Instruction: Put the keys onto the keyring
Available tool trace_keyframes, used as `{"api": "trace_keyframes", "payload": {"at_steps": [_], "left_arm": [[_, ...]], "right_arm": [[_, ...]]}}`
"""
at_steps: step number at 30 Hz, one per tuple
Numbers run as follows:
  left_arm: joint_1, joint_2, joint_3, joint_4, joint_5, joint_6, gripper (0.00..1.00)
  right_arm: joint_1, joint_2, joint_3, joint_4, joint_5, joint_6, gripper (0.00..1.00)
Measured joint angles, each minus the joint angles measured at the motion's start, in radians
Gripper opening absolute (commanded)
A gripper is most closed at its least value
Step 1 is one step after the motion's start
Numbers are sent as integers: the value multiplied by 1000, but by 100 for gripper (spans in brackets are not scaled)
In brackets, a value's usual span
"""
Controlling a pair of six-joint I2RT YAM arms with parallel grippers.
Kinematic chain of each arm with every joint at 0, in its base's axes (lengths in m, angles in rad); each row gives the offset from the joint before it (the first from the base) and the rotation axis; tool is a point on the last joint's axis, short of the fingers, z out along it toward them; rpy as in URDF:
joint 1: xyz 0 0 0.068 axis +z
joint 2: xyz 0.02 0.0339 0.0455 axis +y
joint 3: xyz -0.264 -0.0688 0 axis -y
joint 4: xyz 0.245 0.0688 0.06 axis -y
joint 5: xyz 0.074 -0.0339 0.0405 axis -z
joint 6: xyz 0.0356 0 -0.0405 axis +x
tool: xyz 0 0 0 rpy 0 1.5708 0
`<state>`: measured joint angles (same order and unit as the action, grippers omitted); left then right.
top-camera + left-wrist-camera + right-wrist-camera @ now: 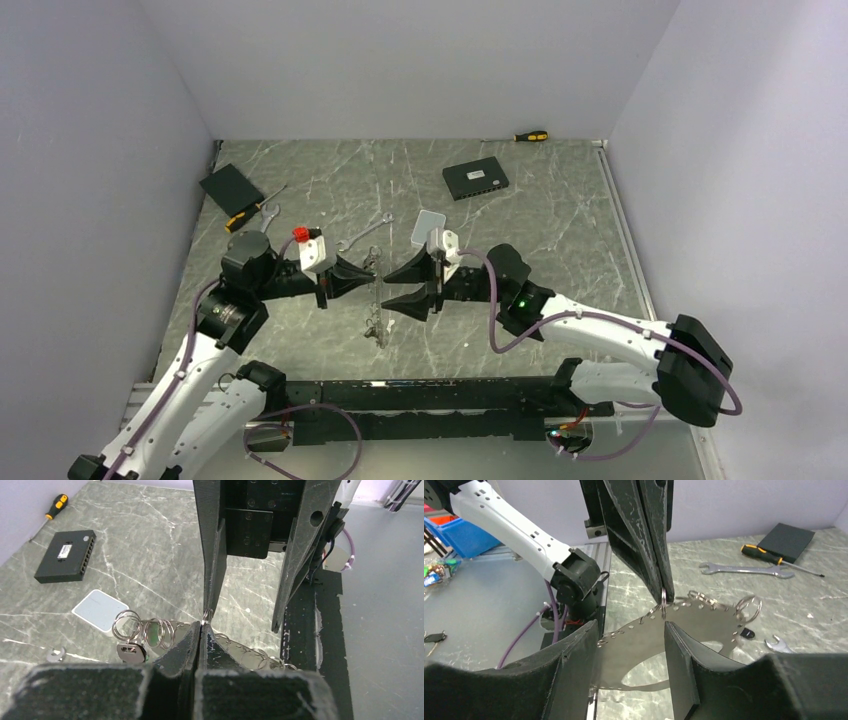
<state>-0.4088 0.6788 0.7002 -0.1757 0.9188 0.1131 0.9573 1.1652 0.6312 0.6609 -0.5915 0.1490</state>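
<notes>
Pinching thin wire keyring [664,601], left end effector [201,626]

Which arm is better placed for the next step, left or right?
Right. Its end effector is open and empty beside the keyring, so it is free to work. The left end effector is shut on the keyring and probably should only hold it.

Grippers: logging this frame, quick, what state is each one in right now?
Left gripper: closed, pinching the keyring.
Right gripper: open, holding nothing.
</notes>
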Motion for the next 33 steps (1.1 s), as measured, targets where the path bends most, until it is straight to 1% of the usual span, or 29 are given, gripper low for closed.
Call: {"api": "trace_keyframes", "payload": {"at_steps": [4,10,14,18,25,33], "left_arm": [[0,-5,18,-34,1,64,0],[-5,-12,28,-100,32,173,0],[-17,5,54,-168,61,278,0],[-25,7,72,-230,81,370,0],[-51,32,137,-333,98,526,0],[-68,47,142,-391,97,607,0]], "right_arm": [[0,-43,0,-91,-2,-38,54],[0,-51,14,-177,-23,-66,51],[-2,-50,39,-211,-49,-68,48],[-5,-48,84,-256,-89,-71,42],[-7,-30,125,-274,-134,-64,36],[-7,14,136,-277,-153,-35,30]]}}
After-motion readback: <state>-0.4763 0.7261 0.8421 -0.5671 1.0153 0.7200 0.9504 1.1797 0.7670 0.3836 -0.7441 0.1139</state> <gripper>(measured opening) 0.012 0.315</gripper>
